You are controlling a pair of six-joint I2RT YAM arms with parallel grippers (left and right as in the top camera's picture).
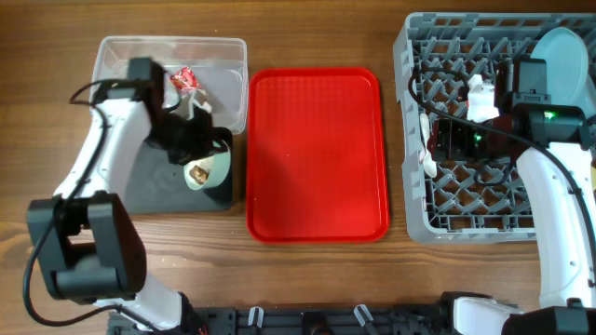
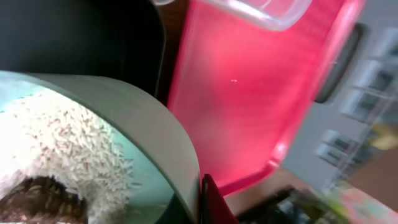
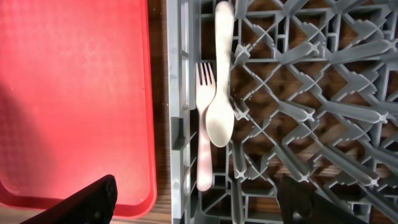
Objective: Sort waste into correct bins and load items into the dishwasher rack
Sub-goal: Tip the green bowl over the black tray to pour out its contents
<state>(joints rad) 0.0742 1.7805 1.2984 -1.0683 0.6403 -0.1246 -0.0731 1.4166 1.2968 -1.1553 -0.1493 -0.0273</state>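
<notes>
Two white utensils, fork (image 3: 202,124) and spoon (image 3: 221,93), lie touching inside the dishwasher rack (image 3: 176,74), long axes parallel to its wall beside the red tray (image 3: 74,93), heads pointing opposite ways. Above them the right hand (image 3: 199,199) is spread wide. The left hand (image 1: 196,149) pinches the tilted pale green bowl (image 1: 209,167), rice crumbs (image 2: 68,143) inside, over the black tray (image 1: 154,191).

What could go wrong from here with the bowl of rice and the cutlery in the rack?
1. The left gripper holds the pale green bowl tilted over the right edge of the black tray, close to the red tray. The rice crumbs might spill past that edge.
2. The white fork and spoon lie flat at the left edge of the dishwasher rack. If nudged, they could slip through its gaps.
</notes>
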